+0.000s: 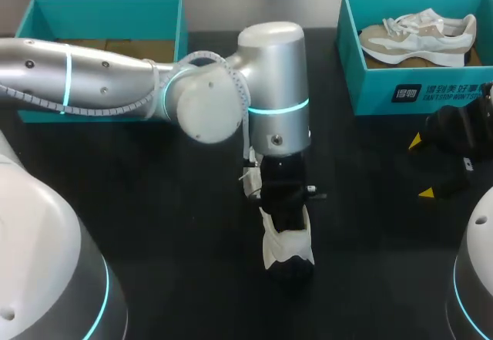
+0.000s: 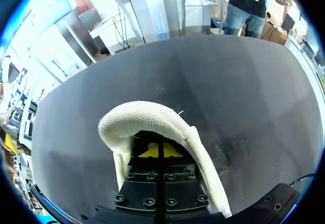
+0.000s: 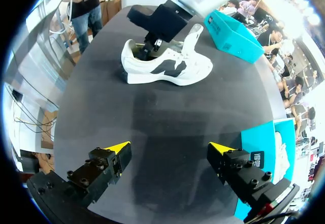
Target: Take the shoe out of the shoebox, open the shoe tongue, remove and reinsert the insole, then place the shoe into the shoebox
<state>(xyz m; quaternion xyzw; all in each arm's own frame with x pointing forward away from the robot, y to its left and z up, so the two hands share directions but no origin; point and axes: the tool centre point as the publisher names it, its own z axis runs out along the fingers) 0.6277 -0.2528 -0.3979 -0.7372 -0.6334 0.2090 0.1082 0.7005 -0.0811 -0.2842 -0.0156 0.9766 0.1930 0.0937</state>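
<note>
Your right box (image 1: 370, 85) holds a sneaker (image 1: 420, 35); your left gripper (image 2: 160, 150) is pressed together inside the shoe (image 3: 167, 64) on the counter (image 1: 154, 224), right gripper (image 3: 170, 148) spread.

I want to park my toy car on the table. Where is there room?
Bare table lies between the shoe and the right gripper, and on the shoe's other side, in front of the left shoebox, though the left arm hangs over part of it. The middle is crowded: the left gripper is in the shoe.
</note>
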